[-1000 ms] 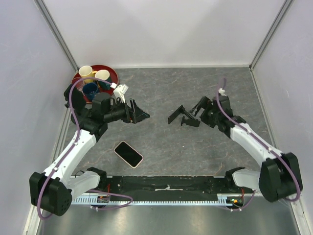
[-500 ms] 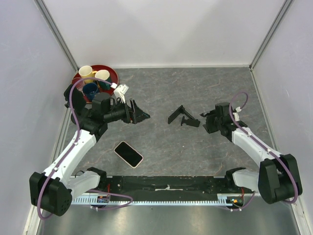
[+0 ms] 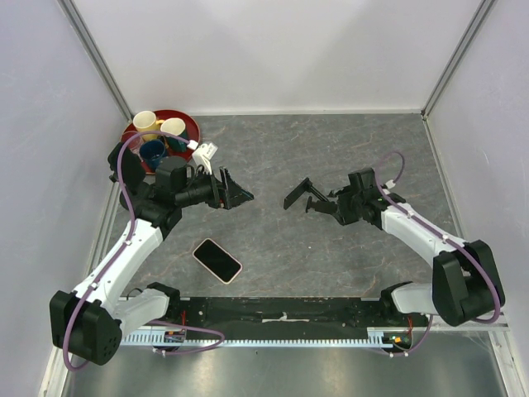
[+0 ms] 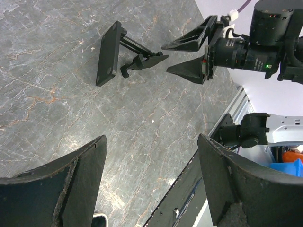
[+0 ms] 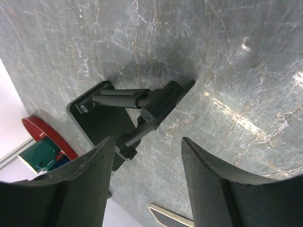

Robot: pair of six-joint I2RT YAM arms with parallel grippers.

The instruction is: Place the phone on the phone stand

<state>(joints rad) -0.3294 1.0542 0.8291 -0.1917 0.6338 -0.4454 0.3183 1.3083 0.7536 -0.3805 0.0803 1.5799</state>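
Note:
The phone (image 3: 217,260), black screen in a pale case, lies flat on the table near the front left. The black phone stand (image 3: 306,197) sits mid-table, its flat plate to the left and a hinged arm to the right; it looks tipped. My right gripper (image 3: 332,204) is open, low, just right of the stand, which fills the right wrist view (image 5: 137,109) just past my open fingers (image 5: 149,170). My left gripper (image 3: 240,194) is open and empty, pointing right at the stand (image 4: 110,54) from a distance. A phone corner shows in both wrist views (image 4: 99,219) (image 5: 170,218).
A red tray (image 3: 192,126) with several cups stands at the back left, behind the left arm; it also shows in the right wrist view (image 5: 45,132). A small white connector on the left arm's wrist shows beside it. Walls enclose the table on three sides.
My right arm drew back and lowered, then moved left, so its open gripper is now close to the stand's right end. The left arm, phone and stand have not moved.

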